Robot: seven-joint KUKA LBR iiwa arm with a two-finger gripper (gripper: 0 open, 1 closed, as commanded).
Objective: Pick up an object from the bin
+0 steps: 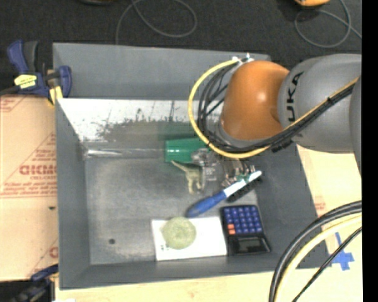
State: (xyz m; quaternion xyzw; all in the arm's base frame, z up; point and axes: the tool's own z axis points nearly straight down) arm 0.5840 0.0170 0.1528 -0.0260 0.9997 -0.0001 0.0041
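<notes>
Guide: Orange dome-shaped cover (252,102) on the robot's wrist sits highest, closest to the lens; black and yellow cables (205,106) loop round its left side; the grey arm (321,99) runs off to the right of the view.

Listener: Where is the gripper, and is it spread or pressed together?

Guide: Beneath the cover, the metal gripper (208,167) reaches down into the grey bin (113,187), right of centre and towards the far wall; whether it is spread, pressed together or pinching something, I cannot tell; cover and cables hide much of it.

Listener: What lies closest to it?

Guide: One green cylinder (181,150) lies on its side at the foot of the far wall, its right end just beside the gripper; a small olive-green piece (194,177) lies just in front of the cylinder, at the gripper's lower left; whether that piece is gripped, I cannot tell.

Listener: And the other things?

Guide: One blue and white stick (222,197), like a toothbrush, lies slantwise just on the near side of the gripper, white end up to the right, blue end down to the left; a dark calculator (244,225) with blue keys lies near the front right corner, just beside the stick; a white card (205,244) lies along the front wall, just left of the calculator; a pale green disc (178,231) rests on the card's left part.
</notes>
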